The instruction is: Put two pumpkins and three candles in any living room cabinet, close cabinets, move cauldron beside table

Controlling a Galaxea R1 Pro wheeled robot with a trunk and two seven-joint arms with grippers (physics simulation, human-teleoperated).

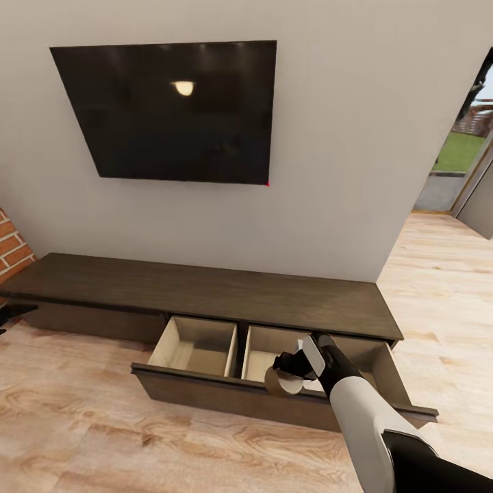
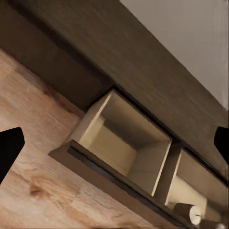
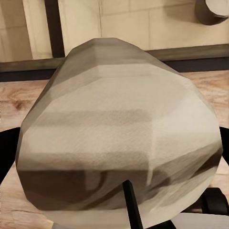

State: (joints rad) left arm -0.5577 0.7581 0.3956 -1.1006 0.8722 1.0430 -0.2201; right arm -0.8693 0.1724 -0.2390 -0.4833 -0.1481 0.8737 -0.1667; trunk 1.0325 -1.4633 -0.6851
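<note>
Right gripper [image 1: 287, 373] pinching a candle [image 1: 284, 382] over the cabinet's [image 1: 205, 291] open drawer [image 1: 274, 400], second candle [image 3: 212, 10] inside, left gripper's [image 1: 10, 315] spread unclear

Right arm [image 1: 370, 418] extended forward and down, right gripper [image 1: 291, 375] clamped on a candle [image 1: 284, 382], left gripper [image 1: 10, 315] at frame edge, state unclear

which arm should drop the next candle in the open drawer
Right. Its tool already holds a candle over the front edge of the cabinet's open drawer. The left tool sits far off by the cabinet's closed end.
</note>
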